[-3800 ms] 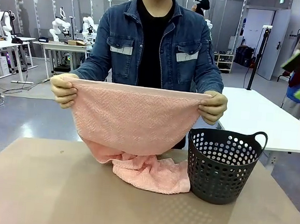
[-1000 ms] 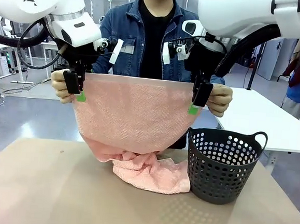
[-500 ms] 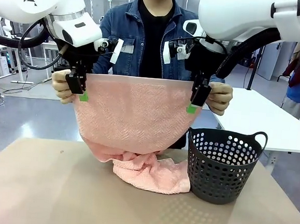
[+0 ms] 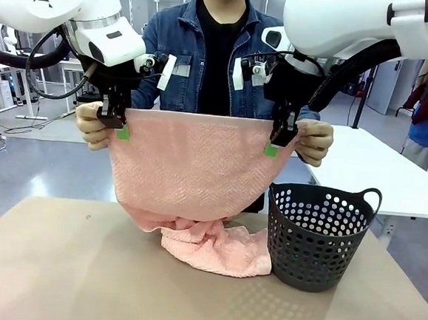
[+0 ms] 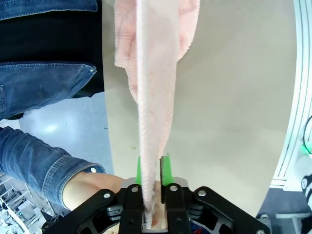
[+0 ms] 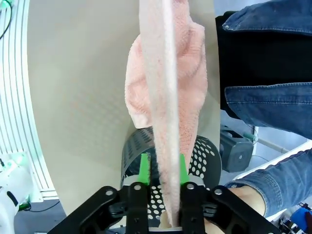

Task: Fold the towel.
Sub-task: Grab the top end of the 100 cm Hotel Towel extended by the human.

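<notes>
Pinching the towel (image 4: 191, 166) in left end effector (image 4: 122, 131) and right end effector (image 4: 273, 149). Could slip (shallow-looking bite, fuzzy terry) under the hanging weight

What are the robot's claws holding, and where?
The left gripper and the right gripper both pinch the towel along its top edge, one near each upper corner.

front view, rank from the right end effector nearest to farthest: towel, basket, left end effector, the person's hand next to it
1. towel: pinched in the right end effector, top edge.
2. person's hand: just beside it, on the same corner.
3. basket: below it, on the table.
4. left end effector: across the towel, at the other top corner.
</notes>
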Available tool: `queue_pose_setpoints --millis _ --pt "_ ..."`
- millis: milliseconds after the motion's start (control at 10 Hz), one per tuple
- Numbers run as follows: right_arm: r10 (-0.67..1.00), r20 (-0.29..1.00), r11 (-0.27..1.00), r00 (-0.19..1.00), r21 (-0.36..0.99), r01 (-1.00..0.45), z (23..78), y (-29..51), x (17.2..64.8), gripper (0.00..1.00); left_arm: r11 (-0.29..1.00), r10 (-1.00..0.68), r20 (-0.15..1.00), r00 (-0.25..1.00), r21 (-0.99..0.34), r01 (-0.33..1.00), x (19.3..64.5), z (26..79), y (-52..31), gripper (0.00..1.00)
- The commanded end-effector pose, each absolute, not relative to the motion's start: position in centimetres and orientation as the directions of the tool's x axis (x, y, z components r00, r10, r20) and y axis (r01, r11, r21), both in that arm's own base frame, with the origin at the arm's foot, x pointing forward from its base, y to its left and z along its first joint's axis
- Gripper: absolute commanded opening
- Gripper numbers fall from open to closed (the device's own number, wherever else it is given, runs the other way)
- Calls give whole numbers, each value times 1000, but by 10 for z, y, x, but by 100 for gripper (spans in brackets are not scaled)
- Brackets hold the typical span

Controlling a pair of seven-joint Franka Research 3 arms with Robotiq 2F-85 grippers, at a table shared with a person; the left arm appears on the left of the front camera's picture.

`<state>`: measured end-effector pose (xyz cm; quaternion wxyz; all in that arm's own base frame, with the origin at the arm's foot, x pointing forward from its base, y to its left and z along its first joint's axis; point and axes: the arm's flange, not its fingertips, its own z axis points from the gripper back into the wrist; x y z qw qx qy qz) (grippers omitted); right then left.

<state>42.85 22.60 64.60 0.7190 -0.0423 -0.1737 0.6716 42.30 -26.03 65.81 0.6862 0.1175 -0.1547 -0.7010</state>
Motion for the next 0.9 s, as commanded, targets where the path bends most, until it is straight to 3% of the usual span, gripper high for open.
queue_pose_setpoints --millis 0,400,500,600,800 --pt "978 201 118 57 -308 -944 644 224 427 0 13 -998 64 -11 367 930 420 660 -259 0" --pt "979 198 104 44 -306 -946 642 227 425 0 30 -997 75 3 363 931 422 660 -254 0" --pt "981 188 100 44 -302 -948 641 226 424 0 95 -994 81 69 401 911 424 660 -248 0" --pt "980 194 92 35 -296 -951 646 227 428 0 -4 -998 50 -24 377 926 424 658 -259 0" --pt "980 194 92 35 -296 -951 646 227 428 0 -4 -998 50 -24 377 926 424 658 -259 0"
